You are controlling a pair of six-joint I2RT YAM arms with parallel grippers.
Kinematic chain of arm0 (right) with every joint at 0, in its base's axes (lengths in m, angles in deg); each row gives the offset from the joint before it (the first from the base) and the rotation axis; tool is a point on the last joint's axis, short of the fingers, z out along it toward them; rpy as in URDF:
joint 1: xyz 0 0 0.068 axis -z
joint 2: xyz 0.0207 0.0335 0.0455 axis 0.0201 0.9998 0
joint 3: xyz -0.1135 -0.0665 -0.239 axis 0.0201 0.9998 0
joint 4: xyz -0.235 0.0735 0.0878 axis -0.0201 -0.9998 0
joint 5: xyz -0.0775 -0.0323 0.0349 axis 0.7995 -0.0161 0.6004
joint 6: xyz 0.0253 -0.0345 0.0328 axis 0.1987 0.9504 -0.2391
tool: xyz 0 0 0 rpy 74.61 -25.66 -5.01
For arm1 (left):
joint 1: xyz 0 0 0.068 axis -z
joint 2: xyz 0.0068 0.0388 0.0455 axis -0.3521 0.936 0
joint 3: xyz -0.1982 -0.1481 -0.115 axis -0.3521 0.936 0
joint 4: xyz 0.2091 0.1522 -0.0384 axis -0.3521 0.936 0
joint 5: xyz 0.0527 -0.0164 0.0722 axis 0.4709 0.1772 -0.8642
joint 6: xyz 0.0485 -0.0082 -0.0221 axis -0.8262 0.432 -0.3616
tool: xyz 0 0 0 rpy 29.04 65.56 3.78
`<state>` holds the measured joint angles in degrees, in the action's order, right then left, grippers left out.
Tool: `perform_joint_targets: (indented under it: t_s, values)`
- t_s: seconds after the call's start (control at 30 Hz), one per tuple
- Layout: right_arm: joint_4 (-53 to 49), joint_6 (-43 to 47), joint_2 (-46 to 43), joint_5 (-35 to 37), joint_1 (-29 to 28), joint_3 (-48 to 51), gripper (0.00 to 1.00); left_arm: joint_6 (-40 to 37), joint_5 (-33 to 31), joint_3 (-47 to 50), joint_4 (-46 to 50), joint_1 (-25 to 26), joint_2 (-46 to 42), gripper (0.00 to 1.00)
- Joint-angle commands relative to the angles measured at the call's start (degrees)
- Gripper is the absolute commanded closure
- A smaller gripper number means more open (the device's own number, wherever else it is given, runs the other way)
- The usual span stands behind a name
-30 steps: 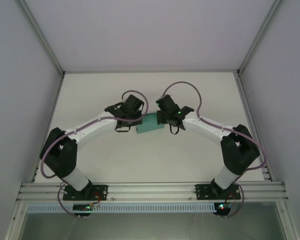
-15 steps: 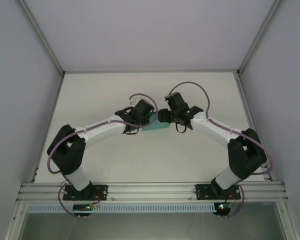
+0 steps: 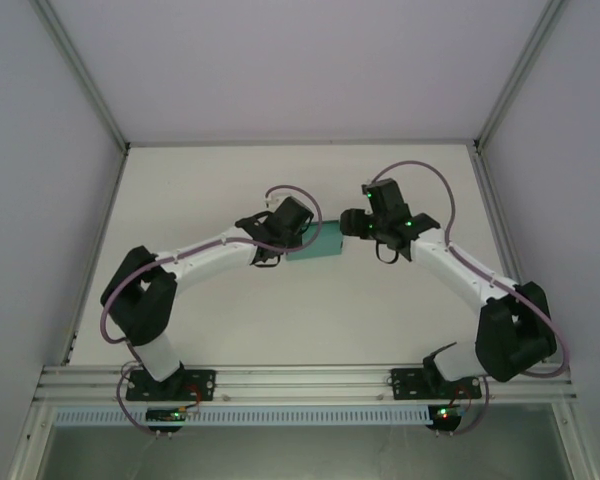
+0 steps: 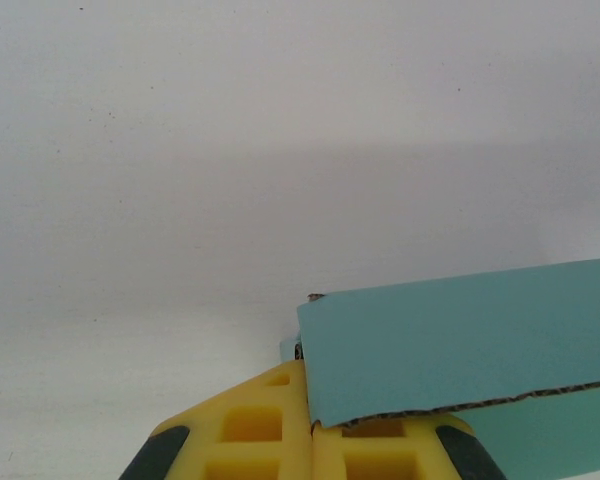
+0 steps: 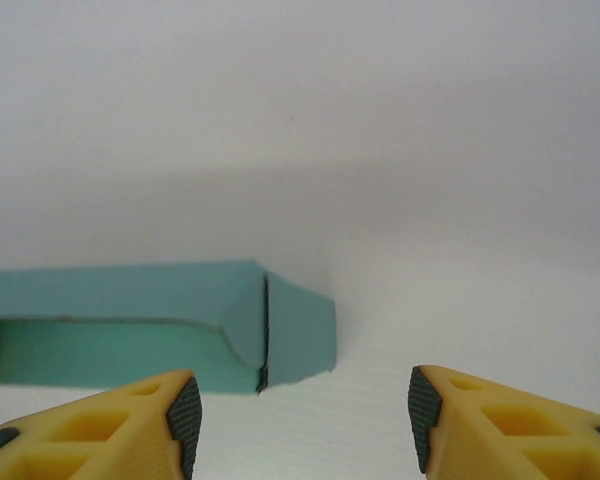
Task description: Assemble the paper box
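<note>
Left gripper (image 4: 310, 430) pinches the teal box (image 4: 460, 345) by one edge, steadying it, while right gripper (image 5: 302, 410) hovers beside it, jaws apart

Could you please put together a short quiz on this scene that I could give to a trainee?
1. True or false: the left pincer is shut on the paper box.
2. Pick one. The right pincer is: A) shut on the box; B) open, gripping nothing; C) shut on nothing.
3. Fill the gap: the colour of the box is ___.

Key: 1 true; 2 B; 3 teal.
</note>
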<state>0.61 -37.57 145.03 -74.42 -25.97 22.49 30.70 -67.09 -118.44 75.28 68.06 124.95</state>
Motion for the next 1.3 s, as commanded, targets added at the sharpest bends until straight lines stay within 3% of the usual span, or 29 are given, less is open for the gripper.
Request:
perform_joint_targets:
  t_s: [0.0, 0.2, 0.43, 0.53, 0.6, 0.67, 0.8, 0.97, 1.03, 1.2, 1.27]
  values:
    - [5.36, -3.73, 1.03, -7.6, 2.02, -1.5, 0.44, -1.86, 7.25, 3.99, 13.23, 0.88, 6.45, 1.0]
    - [3.13, -3.78, 7.55, -10.46, 2.31, -5.71, 0.49, -3.07, 7.24, 3.33, 12.71, 0.89, 6.34, 1.0]
    - [2.9, -4.72, 11.43, -10.78, 2.13, -1.81, 0.57, -4.4, 6.84, 2.6, 11.65, 0.82, 5.7, 1.0]
    - [2.09, -5.96, 12.53, -10.67, 1.79, 0.45, 0.59, -6.75, 5.52, 1.23, 12.68, 0.43, 4.93, 0.91]
    - [1.64, -6.56, 12.87, -9.44, 1.55, 1.6, 0.62, -9.25, 5.86, 0.44, 12.55, 0.05, 3.46, 0.91]
    - [1.73, -7.0, 12.53, -8.48, 1.43, 2.44, 0.62, -11.84, 7.07, -0.48, 12.35, -0.45, 1.71, 0.84]
    - [2.33, -7.84, 11.51, -5.64, 0.4, 4.27, 0.65, -17.91, 10.99, -2.87, 12.44, -1.55, -1.2, 0.6]
    - [4.04, -9.15, 11.76, -2.66, -0.92, 7.14, 0.7, -21.38, 15.03, -4.28, 12.05, -2.75, -2.56, 0.14]
    - [5.06, -9.98, 11.62, -1.82, -1.4, 8.83, 0.71, -22.19, 15.89, -4.59, 12.31, -2.97, -3.15, 0.01]
    - [8.75, -10.88, 11.95, -1.35, -1.97, 13.15, 0.75, -23.66, 20.16, -4.78, 12.55, -3.77, -4.45, 0.01]
    - [9.6, -10.9, 12.2, -1.5, -2.14, 14.49, 0.76, -23.49, 24.97, -4.53, 11.68, -4.46, -5.14, 0.01]
